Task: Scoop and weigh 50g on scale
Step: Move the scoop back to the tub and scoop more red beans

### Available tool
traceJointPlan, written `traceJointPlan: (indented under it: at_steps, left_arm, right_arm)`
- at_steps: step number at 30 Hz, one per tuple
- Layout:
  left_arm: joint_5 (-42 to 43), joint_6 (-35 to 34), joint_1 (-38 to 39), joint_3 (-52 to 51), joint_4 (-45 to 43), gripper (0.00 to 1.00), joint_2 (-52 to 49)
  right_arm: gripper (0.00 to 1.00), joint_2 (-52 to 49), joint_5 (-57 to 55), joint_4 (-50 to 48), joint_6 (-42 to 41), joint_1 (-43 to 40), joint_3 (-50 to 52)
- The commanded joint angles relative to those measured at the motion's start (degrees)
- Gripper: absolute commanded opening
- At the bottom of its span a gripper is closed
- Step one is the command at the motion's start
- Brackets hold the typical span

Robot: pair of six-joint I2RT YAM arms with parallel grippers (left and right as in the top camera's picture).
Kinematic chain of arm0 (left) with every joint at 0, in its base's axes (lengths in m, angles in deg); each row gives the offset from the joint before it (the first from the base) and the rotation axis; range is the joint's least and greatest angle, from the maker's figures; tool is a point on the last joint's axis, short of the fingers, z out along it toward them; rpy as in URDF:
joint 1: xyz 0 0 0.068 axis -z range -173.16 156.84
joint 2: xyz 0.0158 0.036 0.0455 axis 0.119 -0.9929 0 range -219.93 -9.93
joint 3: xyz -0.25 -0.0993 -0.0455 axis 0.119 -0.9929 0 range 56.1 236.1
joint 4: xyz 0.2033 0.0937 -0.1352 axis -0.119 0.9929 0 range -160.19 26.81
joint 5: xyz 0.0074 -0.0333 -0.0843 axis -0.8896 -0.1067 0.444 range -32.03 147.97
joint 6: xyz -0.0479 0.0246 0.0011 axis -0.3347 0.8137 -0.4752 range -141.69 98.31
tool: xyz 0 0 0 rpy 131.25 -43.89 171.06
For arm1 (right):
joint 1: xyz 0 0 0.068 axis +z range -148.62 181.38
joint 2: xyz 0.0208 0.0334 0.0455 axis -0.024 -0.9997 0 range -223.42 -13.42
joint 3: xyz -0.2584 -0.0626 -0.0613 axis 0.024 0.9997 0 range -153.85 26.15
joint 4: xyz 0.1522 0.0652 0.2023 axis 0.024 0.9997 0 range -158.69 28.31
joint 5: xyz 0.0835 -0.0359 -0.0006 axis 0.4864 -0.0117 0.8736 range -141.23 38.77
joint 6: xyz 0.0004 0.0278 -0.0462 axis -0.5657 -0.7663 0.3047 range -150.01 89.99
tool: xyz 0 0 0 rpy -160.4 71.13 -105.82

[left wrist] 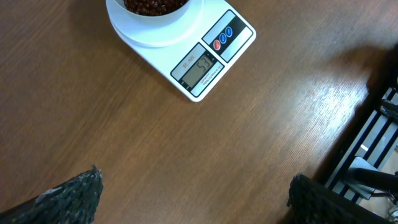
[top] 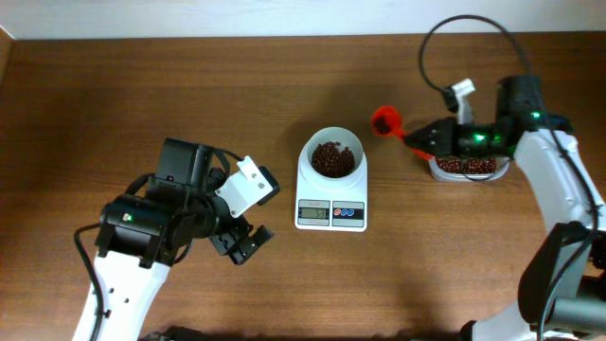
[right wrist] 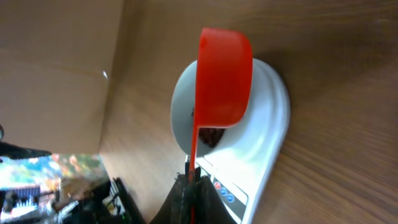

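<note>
The white scale [top: 331, 215] stands mid-table, its white bowl [top: 353, 142] holding red-brown beans [top: 329, 159]. In the left wrist view the scale [left wrist: 214, 55] lies at the top with its display lit. My right gripper [top: 418, 140] is shut on the thin handle of a red scoop [top: 385, 121], which hangs just right of the bowl and above the table. In the right wrist view the scoop [right wrist: 224, 74] sits over the bowl [right wrist: 181, 118], held upright; I cannot see its inside. My left gripper [top: 248, 242] stands open and empty, left of the scale.
A clear tub of red-brown beans [top: 466, 169] sits under the right arm at the right. A black cable [top: 445, 43] loops above the right arm. In the left wrist view a black frame [left wrist: 373, 149] shows past the table's edge.
</note>
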Motion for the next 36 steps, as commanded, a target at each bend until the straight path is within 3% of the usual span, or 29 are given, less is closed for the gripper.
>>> traceJointPlan:
  at_steps: [1,8,11,14,17,19,25,34,36]
  left_arm:
    - [0.8,0.9,-0.3,0.9,0.0,0.99,0.2]
    - [0.9,0.9,-0.3,0.9,0.0,0.99,0.2]
    - [0.8,0.9,-0.3,0.9,0.0,0.99,0.2]
    - [0.9,0.9,-0.3,0.9,0.0,0.99,0.2]
    - [0.8,0.9,-0.3,0.9,0.0,0.99,0.2]
    - [0.8,0.9,-0.3,0.9,0.0,0.99,0.2]
    - [0.9,0.9,-0.3,0.9,0.0,0.99,0.2]
    - [0.8,0.9,-0.3,0.9,0.0,0.99,0.2]
    - [0.8,0.9,-0.3,0.9,0.0,0.99,0.2]
  right_arm:
    - [0.04,1.1,1.6,4.3,5.5,-6.7,-0.2]
    - [0.04,1.7,0.7,16.7,16.8,-21.6,-0.2]
    - [0.04,4.4,-10.6,16.7,16.7,-24.3,-1.0]
    - [0.04,6.9,-19.0,14.5,14.6,-21.6,-2.9]
    - [0.04,7.5,-36.2,14.0,11.4,-14.8,-2.9]
    - [0.04,7.5,-40.2,13.0,11.4,-10.9,-2.9]
    - [0.04,7.5,-65.8,10.8,9.8,-1.5,-3.0]
    - [0.04,7.5,-68.5,5.3,10.4,2.1,-2.9]
    - [0.04,7.5,-62.4,5.8,10.1,2.1,-2.9]
